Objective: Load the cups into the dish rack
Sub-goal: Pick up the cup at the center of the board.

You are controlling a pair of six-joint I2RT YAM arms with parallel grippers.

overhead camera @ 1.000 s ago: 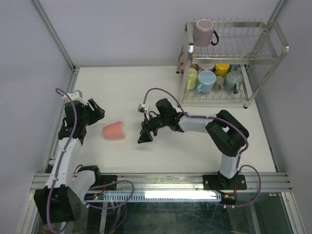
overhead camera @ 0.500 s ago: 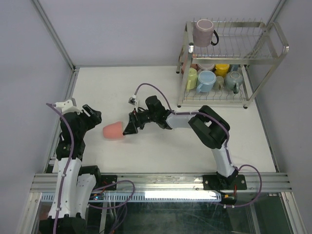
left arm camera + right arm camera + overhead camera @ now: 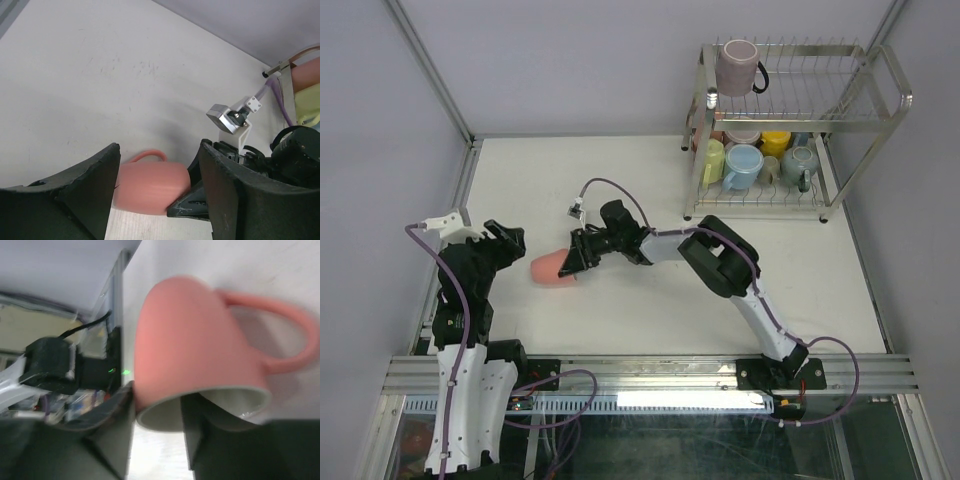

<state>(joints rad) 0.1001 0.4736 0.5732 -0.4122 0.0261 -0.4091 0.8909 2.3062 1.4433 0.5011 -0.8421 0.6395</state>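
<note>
**Right tool reaches the loose mug**

Right tool [image 3: 571, 264] has moved left onto the salmon mug [image 3: 550, 269], which lies on the white surface [image 3: 650, 310]. One finger is inside the rim, one outside; cannot tell if clamped. Left tool [image 3: 506, 240] gaping, empty, just left of it. Dish rack [image 3: 882, 78], far right, holds other cups [image 3: 744, 162]. Grey walls [image 3: 570, 60].

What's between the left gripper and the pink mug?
Nothing: top view shows only bare table between the left gripper and the pink mug.

table [image 3: 620, 190]: white top | walls [image 3: 570, 60]: plain grey-lilac, behind and flanking table | light strip [image 3: 680, 398]: lit, table's near edge
</note>
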